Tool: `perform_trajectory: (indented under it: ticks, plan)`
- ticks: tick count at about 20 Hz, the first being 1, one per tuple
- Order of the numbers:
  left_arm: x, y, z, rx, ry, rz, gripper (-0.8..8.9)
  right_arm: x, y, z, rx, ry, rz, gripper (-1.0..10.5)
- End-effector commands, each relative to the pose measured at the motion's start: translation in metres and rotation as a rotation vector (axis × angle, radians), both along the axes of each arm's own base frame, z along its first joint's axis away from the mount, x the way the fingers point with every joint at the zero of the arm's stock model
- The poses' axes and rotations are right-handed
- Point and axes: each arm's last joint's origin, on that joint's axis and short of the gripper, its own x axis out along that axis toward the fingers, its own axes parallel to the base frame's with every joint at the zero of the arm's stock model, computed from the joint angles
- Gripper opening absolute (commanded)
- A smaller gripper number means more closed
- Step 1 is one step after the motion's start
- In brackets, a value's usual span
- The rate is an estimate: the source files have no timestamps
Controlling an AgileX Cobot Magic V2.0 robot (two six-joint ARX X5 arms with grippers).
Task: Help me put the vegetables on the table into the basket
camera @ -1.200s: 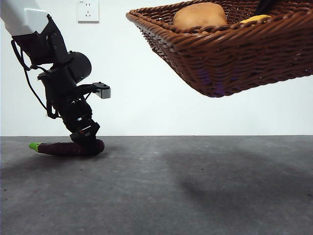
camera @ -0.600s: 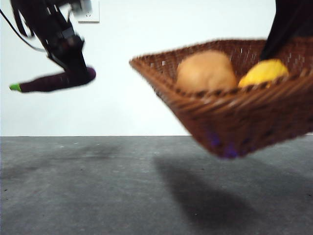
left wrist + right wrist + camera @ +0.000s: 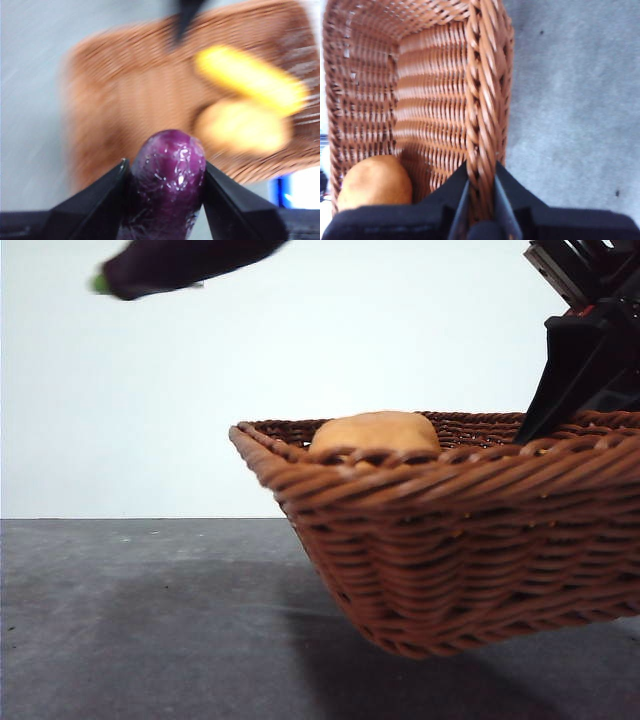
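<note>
Risen since half a second ago to the front view's top edge, eggplant (image 3: 180, 265) above the lowered basket (image 3: 450, 540) holding the potato (image 3: 375, 432); clamped between left gripper (image 3: 167, 172) jaws in the left wrist view; pinched on the rim, right gripper (image 3: 481, 192).

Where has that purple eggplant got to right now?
The eggplant is up in the air, clamped in the left tool. In the front view it sits at the top left, above and left of the basket.
</note>
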Motion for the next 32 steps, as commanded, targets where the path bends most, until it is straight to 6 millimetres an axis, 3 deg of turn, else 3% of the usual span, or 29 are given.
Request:
perform_trajectory:
  ticks: [1,6,12,15,18,22,25,27,30,32]
  plan:
    - [-0.016,-0.034,-0.011,0.047,-0.057,-0.126,-0.06,-0.001,0.004,-0.003,0.031,0.023,0.020,-0.1]
    - [-0.009,-0.083,-0.056,0.159,-0.052,-0.222,-0.06,-0.009,0.019,-0.004,0.009,0.030,0.092,-0.1]
    - [0.006,-0.108,-0.099,0.234,0.008,-0.235,-0.06,-0.009,0.024,-0.003,0.003,0.008,0.101,-0.1]
    - [0.013,-0.111,-0.108,0.238,0.042,-0.182,0.13,-0.009,0.024,-0.003,0.003,0.009,0.102,-0.1]
    - [0.017,-0.106,-0.107,0.230,0.085,-0.102,3.83,-0.009,0.024,-0.003,0.003,0.009,0.102,-0.1]
    - [0.016,-0.104,-0.106,0.228,0.114,-0.071,3.85,-0.009,0.024,-0.003,0.002,0.005,0.105,-0.1]
    - [0.013,-0.097,-0.092,0.192,0.094,-0.046,3.86,-0.009,0.024,-0.003,-0.007,-0.003,0.103,-0.1]
    - [0.011,-0.082,-0.066,0.120,0.067,0.003,3.86,-0.008,0.024,-0.002,-0.006,-0.016,0.098,-0.1]
    - [0.005,-0.037,-0.013,-0.049,0.003,0.193,3.85,-0.006,0.024,-0.001,0.004,-0.030,0.091,-0.1]
    - [-0.004,0.003,0.021,-0.203,0.002,0.367,3.77,-0.002,0.025,0.002,0.029,-0.051,0.064,-0.1]
